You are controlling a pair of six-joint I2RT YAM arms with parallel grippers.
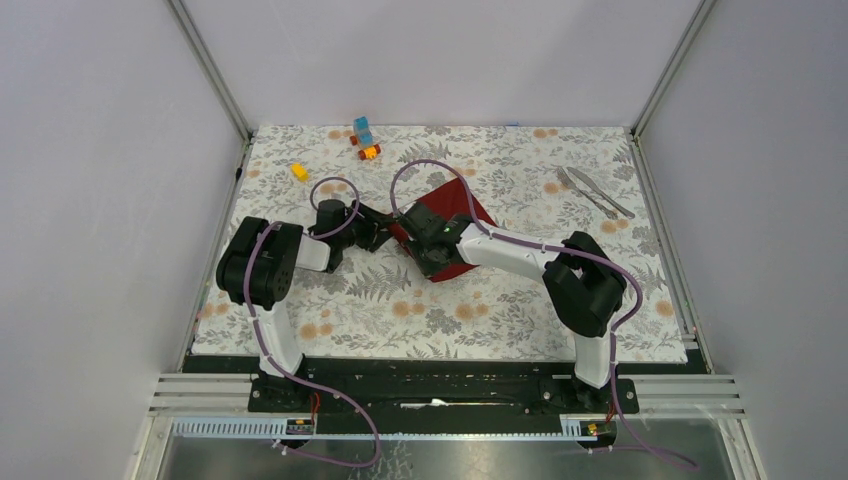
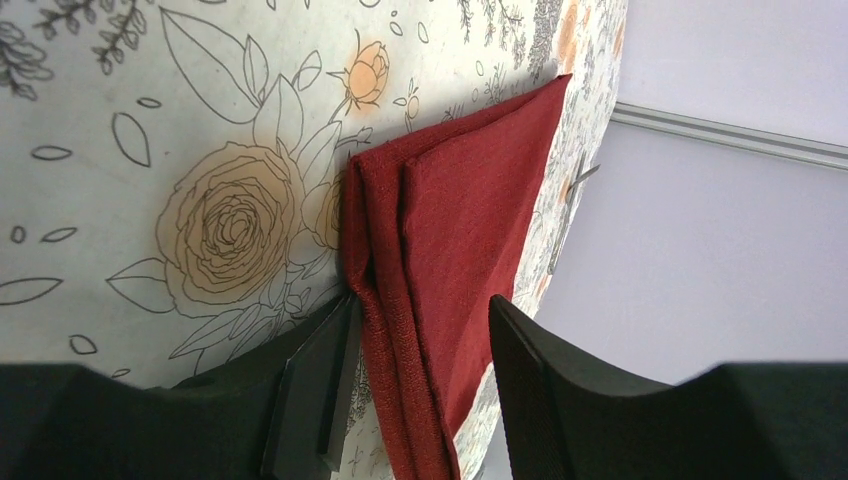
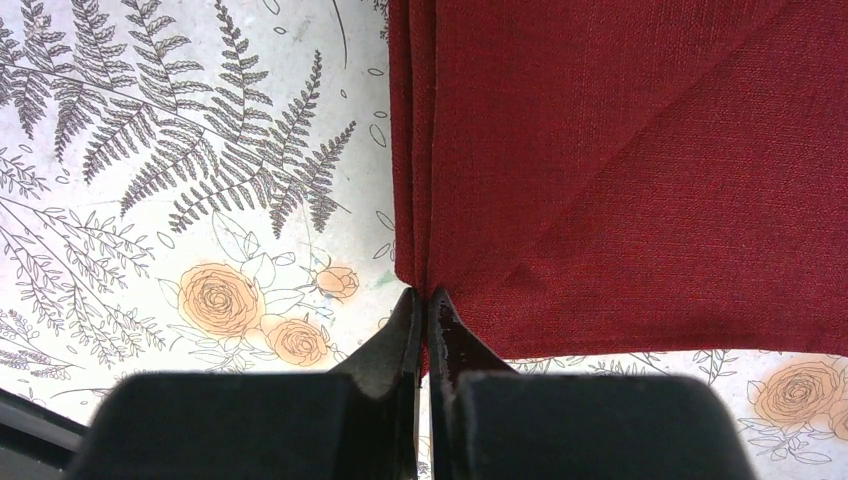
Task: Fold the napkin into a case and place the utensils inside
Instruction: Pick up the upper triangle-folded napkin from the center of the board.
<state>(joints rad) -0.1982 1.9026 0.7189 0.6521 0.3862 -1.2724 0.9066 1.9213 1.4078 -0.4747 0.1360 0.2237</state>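
The dark red napkin (image 1: pixel 457 200) lies folded into layers in the middle of the table. My right gripper (image 1: pixel 415 243) is shut on one corner of it; in the right wrist view the closed tips (image 3: pixel 425 305) pinch the cloth (image 3: pixel 620 150) where its folded edges meet. My left gripper (image 1: pixel 392 226) is open. In the left wrist view its two fingers (image 2: pixel 420 385) stand on either side of the napkin's layered edge (image 2: pixel 470 200), not closed on it. The silver fork and knife (image 1: pixel 595 190) lie side by side at the far right of the table.
A blue and orange toy block stack (image 1: pixel 365 138) and a yellow block (image 1: pixel 299 171) sit at the far left of the floral tablecloth (image 1: pixel 400 320). Both arms meet over the napkin's left side. Metal frame posts stand at the far corners.
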